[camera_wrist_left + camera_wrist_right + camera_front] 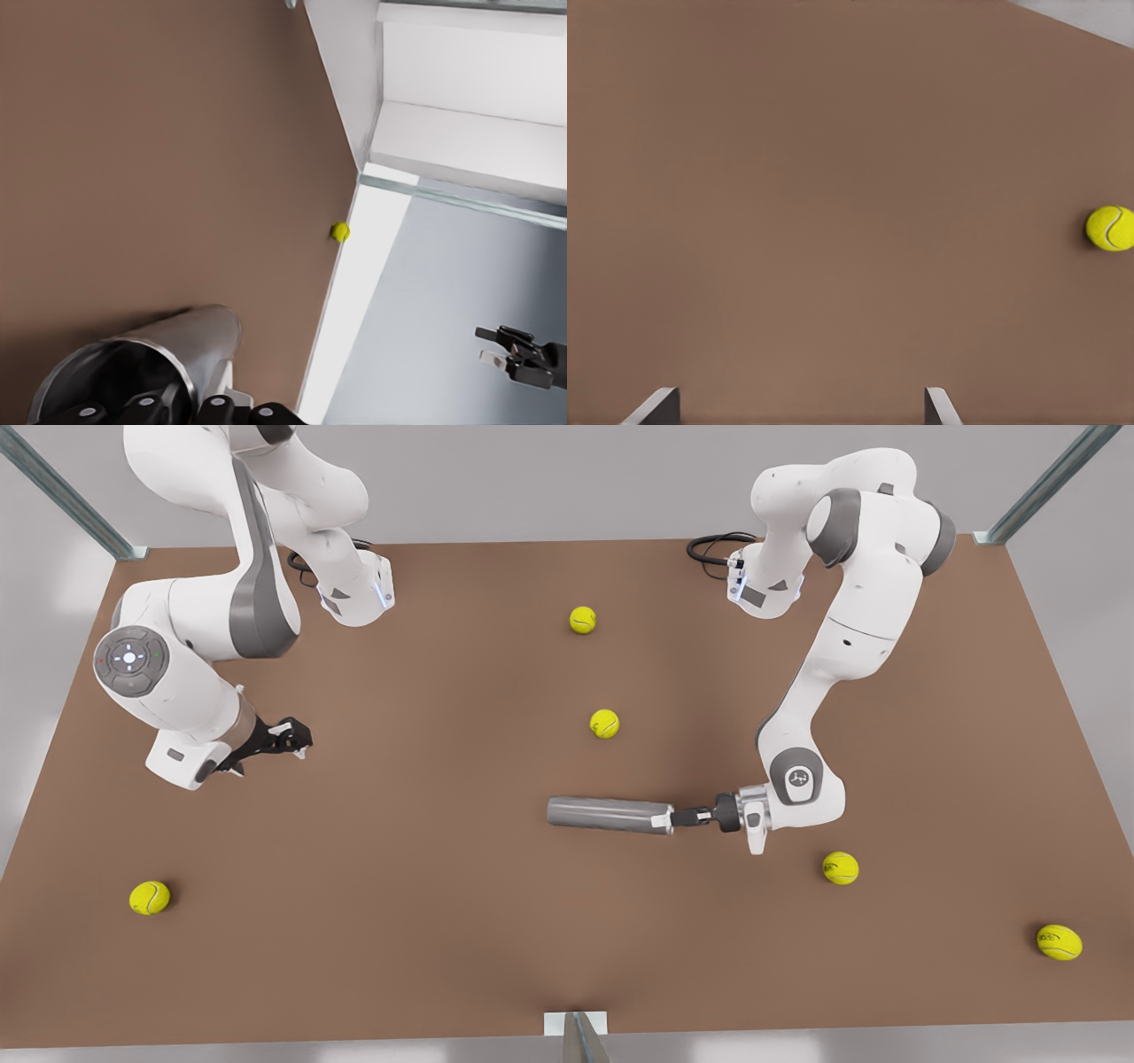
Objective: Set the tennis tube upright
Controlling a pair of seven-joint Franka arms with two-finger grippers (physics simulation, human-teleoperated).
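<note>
The tennis tube [607, 815] is a grey metallic cylinder lying on its side on the brown table [425, 921], just right of the middle in the front view. My left gripper [684, 816], on the arm at the front view's right, is shut on the rim of the tube's right end. The left wrist view shows the tube's open mouth [115, 381] right at the fingers [217, 409]. My right gripper [297, 737] waits open above the table at the front view's left, far from the tube; its fingertips [656, 407] stand wide apart with nothing between them.
Several yellow tennis balls lie scattered: two behind the tube [582, 619] [604, 724], two at the front right [840, 867] [1060, 942], one at the front left [149, 897]. The table edge [332, 292] runs near a ball [340, 232].
</note>
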